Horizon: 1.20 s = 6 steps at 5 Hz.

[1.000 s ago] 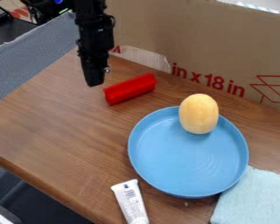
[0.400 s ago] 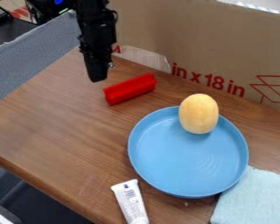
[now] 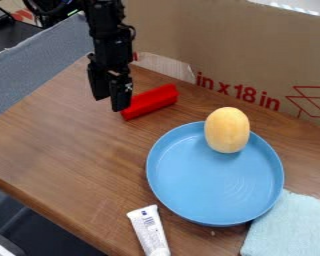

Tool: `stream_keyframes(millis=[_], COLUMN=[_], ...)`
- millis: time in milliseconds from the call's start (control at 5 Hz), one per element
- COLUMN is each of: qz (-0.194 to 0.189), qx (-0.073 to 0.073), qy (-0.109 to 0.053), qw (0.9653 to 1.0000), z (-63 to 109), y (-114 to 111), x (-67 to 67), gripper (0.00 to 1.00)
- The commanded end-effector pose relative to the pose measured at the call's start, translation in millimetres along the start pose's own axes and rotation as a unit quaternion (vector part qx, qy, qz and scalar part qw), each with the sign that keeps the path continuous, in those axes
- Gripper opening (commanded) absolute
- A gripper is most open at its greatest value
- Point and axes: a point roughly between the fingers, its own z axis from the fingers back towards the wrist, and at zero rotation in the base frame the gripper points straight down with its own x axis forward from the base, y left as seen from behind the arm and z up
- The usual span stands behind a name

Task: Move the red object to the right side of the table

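Observation:
The red object [image 3: 149, 101] lies flat on the brown wood-grain table [image 3: 63, 145], left of centre and close to the cardboard box. My black gripper [image 3: 107, 95] hangs just left of the bar's left end, with its fingers pointing down and spread apart, open and holding nothing. One finger [image 3: 121, 97] stands right beside the bar's end; whether it touches the bar I cannot tell.
A blue plate [image 3: 216, 183] with a tan egg-shaped thing [image 3: 227, 129] on it sits at the right. A white tube [image 3: 148, 231] lies at the front edge, a light blue cloth [image 3: 294, 230] at the front right. A cardboard box [image 3: 243, 60] walls off the back.
The gripper was shut in the earlier frames and has opened. It also dropped slightly lower beside the red bar's left end. The bar, plate and egg have not moved.

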Motion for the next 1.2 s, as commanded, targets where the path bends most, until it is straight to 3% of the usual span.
stream_keyframes(millis=[0, 200, 600, 800, 1000], qz=[0.005, 0.009, 0.01, 0.012, 0.018], qx=[0.037, 0.043, 0.055, 0.064, 0.078], qy=[-0.032, -0.037, -0.056, -0.058, -0.064], qw=[0.9988, 0.9984, 0.9968, 0.9962, 0.9948], z=[29.6, 46.3, 98.2, 108.6, 100.6], y=[-10.1, -14.1, 2.8, 8.5, -10.2], x=[-5.6, 9.5, 24.0, 7.8, -7.9], gripper=[1.0, 1.0, 1.0, 1.0, 1.0])
